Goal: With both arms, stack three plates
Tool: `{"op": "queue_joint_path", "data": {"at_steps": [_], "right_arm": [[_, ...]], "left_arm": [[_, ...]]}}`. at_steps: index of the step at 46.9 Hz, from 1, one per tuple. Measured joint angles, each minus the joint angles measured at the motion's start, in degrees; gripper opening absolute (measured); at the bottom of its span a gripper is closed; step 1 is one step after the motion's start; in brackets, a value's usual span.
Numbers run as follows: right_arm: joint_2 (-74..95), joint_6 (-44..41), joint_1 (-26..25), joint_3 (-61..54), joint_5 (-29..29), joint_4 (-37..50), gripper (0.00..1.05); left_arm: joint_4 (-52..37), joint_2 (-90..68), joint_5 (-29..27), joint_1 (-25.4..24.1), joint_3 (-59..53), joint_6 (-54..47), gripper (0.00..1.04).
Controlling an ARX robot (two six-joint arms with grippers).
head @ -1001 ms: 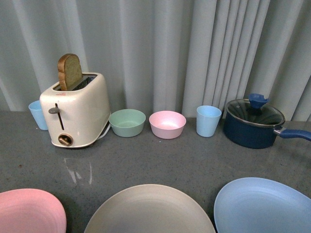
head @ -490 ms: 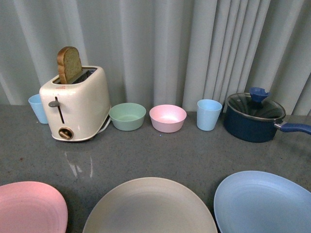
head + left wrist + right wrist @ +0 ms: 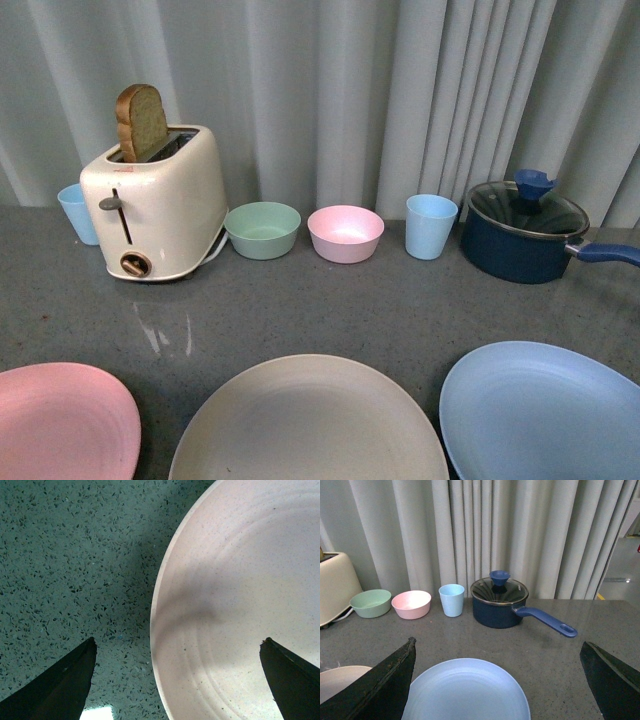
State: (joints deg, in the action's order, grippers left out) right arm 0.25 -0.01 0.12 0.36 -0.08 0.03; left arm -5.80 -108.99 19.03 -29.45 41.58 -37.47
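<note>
Stacking is unstarted; we read left gripper [image 3: 178,645], spread wide astride the rim of the pink plate [image 3: 240,605], and right gripper [image 3: 497,645], equally wide and aimed at the blue plate [image 3: 465,690], as lining up grasps.

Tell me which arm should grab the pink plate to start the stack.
Left. The left gripper hangs open over the pink plate, its rim between the jaws. The right gripper is open near the light blue plate, with the beige plate off to the left.

We see three wide, shallow matte plates lying flat in a row on the grey surface [image 3: 330,310] (each apart from its neighbour): pink plate [image 3: 60,420] left, beige-tan plate [image 3: 308,420] middle, light blue plate [image 3: 545,410] right.
</note>
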Motion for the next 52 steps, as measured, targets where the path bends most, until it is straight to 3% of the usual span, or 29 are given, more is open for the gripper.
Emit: {"op": "queue_joint_path", "data": {"at_steps": [39, 52], "right_arm": [[0.00, 0.00, 0.00, 0.00, 0.00, 0.00, 0.97], [0.00, 0.00, 0.00, 0.00, 0.00, 0.00, 0.97]], "left_arm": [[3.69, -2.56, -2.49, 4.57, 0.87, 1.66, 0.97], [2.78, -4.37, -5.68, 4.50, 1.07, 2.19, 0.45]]}}
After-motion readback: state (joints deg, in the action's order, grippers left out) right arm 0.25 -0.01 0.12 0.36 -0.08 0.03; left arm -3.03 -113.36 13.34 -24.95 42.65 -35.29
